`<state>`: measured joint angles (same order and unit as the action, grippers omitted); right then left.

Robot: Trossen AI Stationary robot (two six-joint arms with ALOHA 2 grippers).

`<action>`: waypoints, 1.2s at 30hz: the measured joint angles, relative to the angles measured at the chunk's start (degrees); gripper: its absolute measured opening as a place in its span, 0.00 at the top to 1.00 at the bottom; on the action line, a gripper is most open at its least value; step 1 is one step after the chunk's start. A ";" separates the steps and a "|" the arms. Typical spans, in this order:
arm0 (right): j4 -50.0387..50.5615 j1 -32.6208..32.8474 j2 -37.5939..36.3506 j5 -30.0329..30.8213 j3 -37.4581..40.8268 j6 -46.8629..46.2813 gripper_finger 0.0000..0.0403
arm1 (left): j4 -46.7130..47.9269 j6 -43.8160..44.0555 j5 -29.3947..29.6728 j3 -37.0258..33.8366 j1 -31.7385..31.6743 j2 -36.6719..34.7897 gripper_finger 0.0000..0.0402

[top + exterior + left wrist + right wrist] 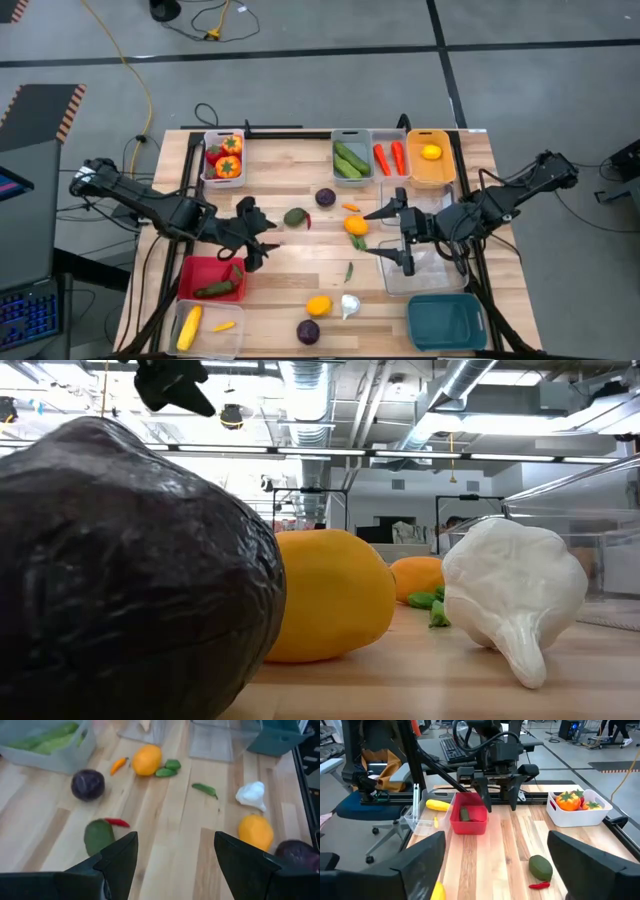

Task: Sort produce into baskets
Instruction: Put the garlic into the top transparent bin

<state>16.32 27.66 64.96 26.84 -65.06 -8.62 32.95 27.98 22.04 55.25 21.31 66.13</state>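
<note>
Loose produce lies on the wooden table (pixel 290 285): a green avocado-like piece (pixel 295 216) with a red chili (pixel 309 222), a purple round (pixel 325 197), an orange round (pixel 356 225), a green pod (pixel 349 270), a yellow-orange round (pixel 318 305), white garlic (pixel 349 305) and a second purple round (pixel 308 331). My left gripper (pixel 268 236) is open and empty left of the middle, beside the avocado-like piece (pixel 98 836). My right gripper (pixel 368 233) is open and empty, its fingertips standing by the orange round; it also shows in the right wrist view (pixel 495 865).
Far edge: white basket with tomatoes and peppers (pixel 223 157), grey with cucumbers (pixel 351 157), clear with carrots (pixel 390 157), orange with a lemon (pixel 430 155). Near side: red basket with a cucumber (pixel 212 278), clear with corn (pixel 205 325), teal (pixel 446 321), a clear one (pixel 425 270) under my right arm.
</note>
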 joint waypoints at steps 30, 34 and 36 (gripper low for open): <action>16.23 1.49 33.66 -22.59 -12.78 -7.63 0.04 | -1.18 1.82 -0.51 -0.03 1.17 0.59 0.38; 20.40 1.85 38.55 -22.87 -16.63 -7.85 0.04 | -1.18 1.82 -0.50 -0.03 1.17 0.59 0.38; 21.78 2.07 40.86 -22.90 -17.88 -7.85 0.04 | -1.17 1.82 -0.50 -0.03 1.17 0.59 0.38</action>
<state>38.09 29.73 105.82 3.95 -82.94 -16.47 31.78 29.80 21.54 55.22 22.48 66.72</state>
